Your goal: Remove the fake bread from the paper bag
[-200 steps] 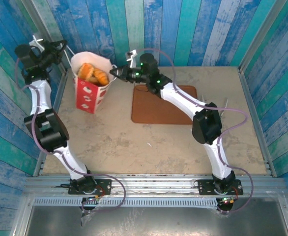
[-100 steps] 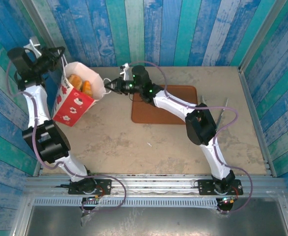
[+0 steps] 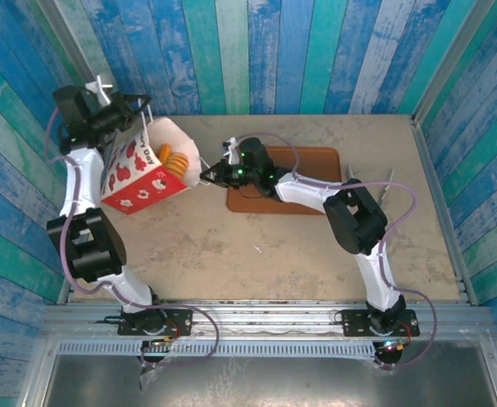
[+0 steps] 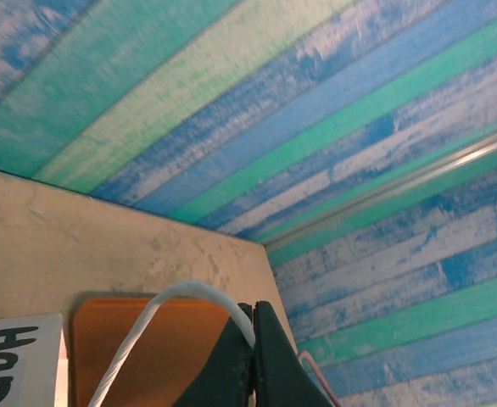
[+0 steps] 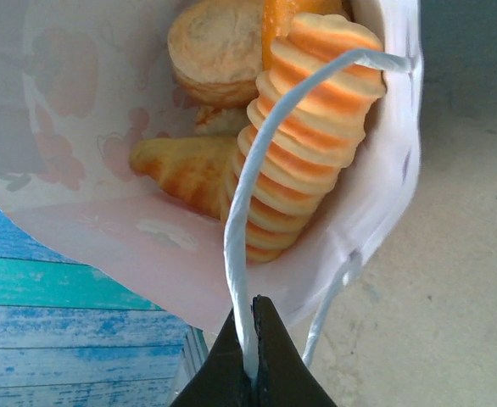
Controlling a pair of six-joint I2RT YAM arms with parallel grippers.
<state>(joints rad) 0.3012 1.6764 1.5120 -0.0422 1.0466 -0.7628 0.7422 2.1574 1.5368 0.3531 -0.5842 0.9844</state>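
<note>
Your left gripper (image 4: 254,309) sits at the bottom edge, its two dark fingers pressed together on the white cord handle (image 4: 176,295), which arcs up from the lower left into the pinch. In the lower left corner you see a white piece of the paper bag (image 4: 19,360) with dark lettering. Behind the cord, the brown tray (image 4: 104,339) lies on the beige table (image 4: 79,237), with blue-green plank walls (image 4: 316,110) beyond.

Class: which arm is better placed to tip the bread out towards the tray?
Likely right: the right pincer grips the cord handle on the paper bag's tray-side rim, beside the brown tray; the left pincer holds the far handle.
</note>
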